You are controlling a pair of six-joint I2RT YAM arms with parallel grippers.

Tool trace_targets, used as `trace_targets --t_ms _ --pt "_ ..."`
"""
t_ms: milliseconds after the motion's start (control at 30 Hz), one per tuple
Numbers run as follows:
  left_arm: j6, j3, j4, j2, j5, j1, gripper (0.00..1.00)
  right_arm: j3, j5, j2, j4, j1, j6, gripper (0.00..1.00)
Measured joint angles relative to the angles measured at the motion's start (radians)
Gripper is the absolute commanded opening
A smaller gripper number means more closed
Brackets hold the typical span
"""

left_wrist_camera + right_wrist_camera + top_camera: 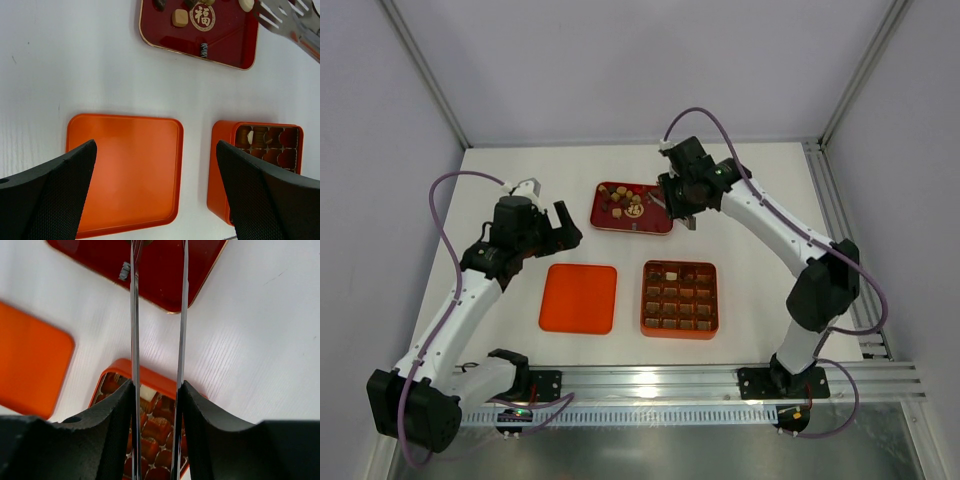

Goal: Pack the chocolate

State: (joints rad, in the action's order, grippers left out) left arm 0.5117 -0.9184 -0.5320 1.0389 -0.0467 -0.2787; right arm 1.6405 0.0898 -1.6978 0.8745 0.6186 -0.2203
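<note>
Loose chocolate pieces (620, 203) lie in a red tray (660, 222), also seen in the left wrist view (180, 18). The orange gridded box (679, 298) has most cells empty and a white piece (146, 391) in a far cell. My right gripper (675, 205) is shut on the metal tweezers (134, 315), whose arms stand apart and reach over the tray (165, 285); their tips are out of the wrist view. My left gripper (563, 225) is open and empty, above the flat orange lid (125, 175).
The lid (579, 297) lies left of the box on the white table. The tray has a gold emblem (202, 16) and a small striped item (203, 49). An aluminium rail (720, 380) runs along the near edge.
</note>
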Motion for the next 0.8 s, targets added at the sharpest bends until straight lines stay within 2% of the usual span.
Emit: trace_targets --t_ms 167,433,733,800 --pt "0.0 0.0 0.0 0.0 -0.001 0.0 1.0 0.14 0.001 -0.163 -0.005 -0.043 0.023 0.44" --pt "0.0 0.0 0.0 0.0 -0.002 0.0 1.0 0.293 0.008 -0.338 0.007 -0.047 0.039 0.43" --pt "0.0 0.001 0.0 0.0 -0.004 0.0 1.0 0.311 0.057 -0.362 0.032 -0.047 0.037 0.43" --pt "0.0 0.001 0.0 0.0 -0.006 0.0 1.0 0.31 0.061 -0.362 0.032 -0.047 0.035 0.4"
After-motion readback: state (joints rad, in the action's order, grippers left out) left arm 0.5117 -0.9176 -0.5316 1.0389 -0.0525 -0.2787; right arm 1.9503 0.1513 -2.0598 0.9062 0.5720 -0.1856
